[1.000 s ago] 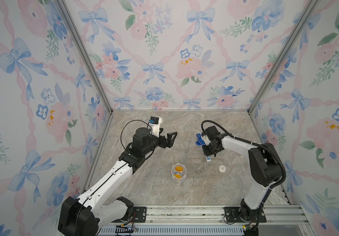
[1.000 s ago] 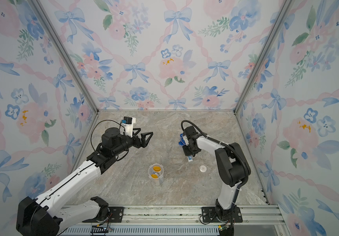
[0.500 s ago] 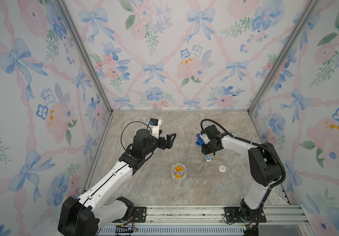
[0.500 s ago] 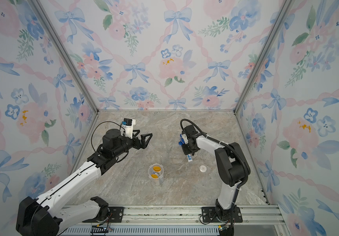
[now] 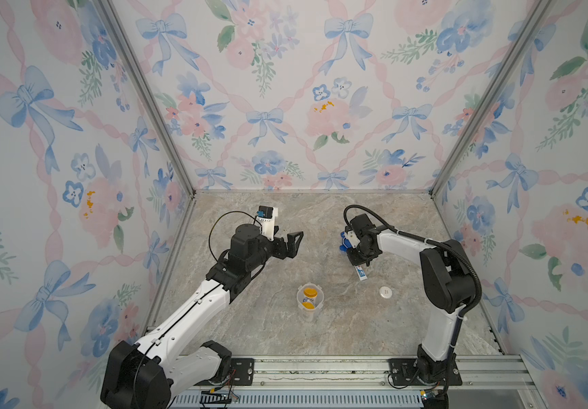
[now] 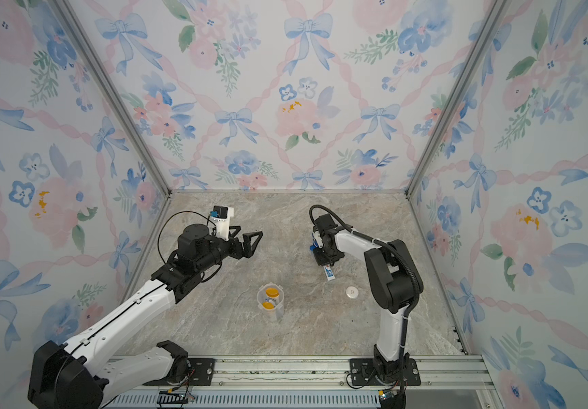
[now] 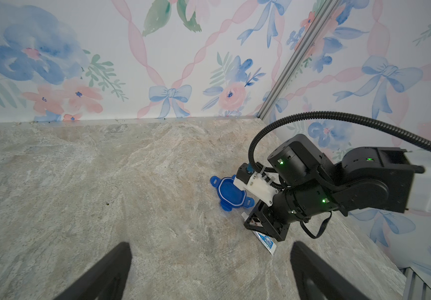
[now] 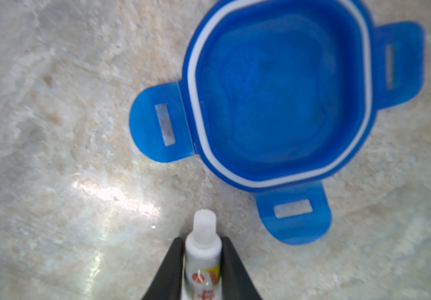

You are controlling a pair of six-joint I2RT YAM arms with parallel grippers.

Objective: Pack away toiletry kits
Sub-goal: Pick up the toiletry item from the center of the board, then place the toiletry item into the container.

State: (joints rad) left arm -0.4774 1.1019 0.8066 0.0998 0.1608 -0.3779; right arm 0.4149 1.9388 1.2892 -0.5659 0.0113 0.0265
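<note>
While the right gripper (image 8: 201,262) clamps the printed tube (image 5: 361,273) near its cap, the tube's long axis points toward 5 o'clock in both top views; the cup (image 5: 308,301) lies at 8 o'clock from it, and the left gripper (image 5: 287,243) hangs wide open.

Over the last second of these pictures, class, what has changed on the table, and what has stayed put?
Little visibly moved. The right gripper stays low over the printed tube, its jaws now against the tube's sides beside the blue lid. The left gripper stays open and raised, barely shifted. The cup with the orange-capped tubes and the white disc stayed put.
</note>
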